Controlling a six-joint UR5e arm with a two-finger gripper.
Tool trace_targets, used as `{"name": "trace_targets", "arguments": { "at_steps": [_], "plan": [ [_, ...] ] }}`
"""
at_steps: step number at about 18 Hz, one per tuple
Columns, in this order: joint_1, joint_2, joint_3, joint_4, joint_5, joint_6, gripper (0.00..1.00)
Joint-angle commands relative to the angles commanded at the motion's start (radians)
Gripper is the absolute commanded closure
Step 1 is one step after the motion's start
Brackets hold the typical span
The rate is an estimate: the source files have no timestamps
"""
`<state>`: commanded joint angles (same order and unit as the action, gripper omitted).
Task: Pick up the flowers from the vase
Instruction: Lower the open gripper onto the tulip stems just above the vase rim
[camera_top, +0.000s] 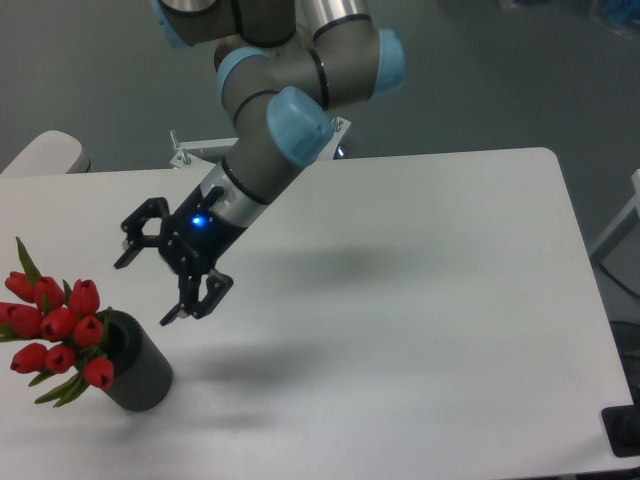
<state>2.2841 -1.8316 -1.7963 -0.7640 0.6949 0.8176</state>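
Hovering gripper (145, 290) spread wide | white table (430, 300) | grey floor (500, 80)

white table (450, 300), grey floor (520, 90)

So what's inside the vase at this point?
The vase holds the flowers, red tulip buds leaning out over its left rim. Part of the dark opening shows beside them. The stems inside are hidden by the wall. The gripper hangs open above, empty.
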Motion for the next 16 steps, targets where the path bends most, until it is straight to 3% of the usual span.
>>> {"name": "trace_targets", "arguments": {
  "at_steps": [8, 16],
  "plan": [
    [-0.023, -0.023, 0.005, 0.006, 0.006, 0.011, 0.00],
    [-0.058, -0.075, 0.021, 0.097, 0.008, 0.012, 0.00]
  ]
}}
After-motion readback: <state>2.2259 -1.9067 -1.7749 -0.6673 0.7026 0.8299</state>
